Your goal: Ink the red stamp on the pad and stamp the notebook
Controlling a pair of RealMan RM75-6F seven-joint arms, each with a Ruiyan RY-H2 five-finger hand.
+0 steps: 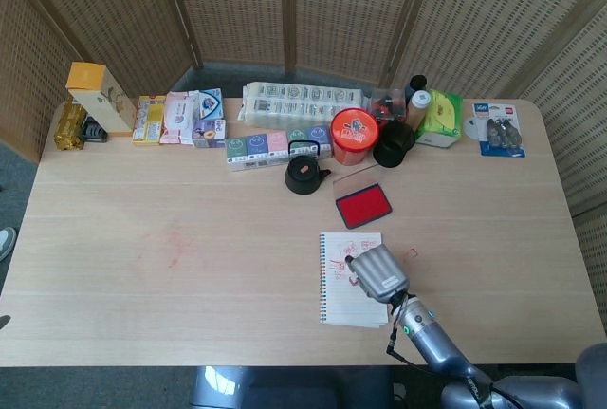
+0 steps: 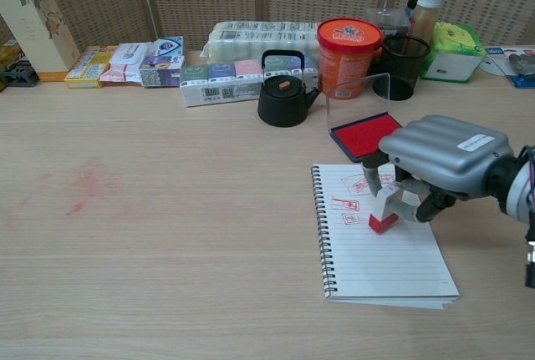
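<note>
My right hand (image 2: 439, 164) (image 1: 378, 273) grips the red stamp (image 2: 385, 212), a white block with a red base, tilted over the lined page. The stamp's base is at or just above the paper; I cannot tell if it touches. The spiral notebook (image 2: 380, 247) (image 1: 343, 295) lies open near the table's front, with several red prints on its upper part. Behind it sits the red ink pad (image 2: 366, 135) (image 1: 363, 205) with its clear lid (image 2: 358, 99) raised. In the head view the stamp's red base shows beside the hand. The left hand is not visible.
A black teapot (image 2: 282, 93), an orange tub (image 2: 349, 46) and a black mesh cup (image 2: 405, 67) stand just behind the pad. Boxes and packets (image 1: 228, 120) line the back edge. Faint red smudges (image 2: 84, 186) mark the tabletop at left.
</note>
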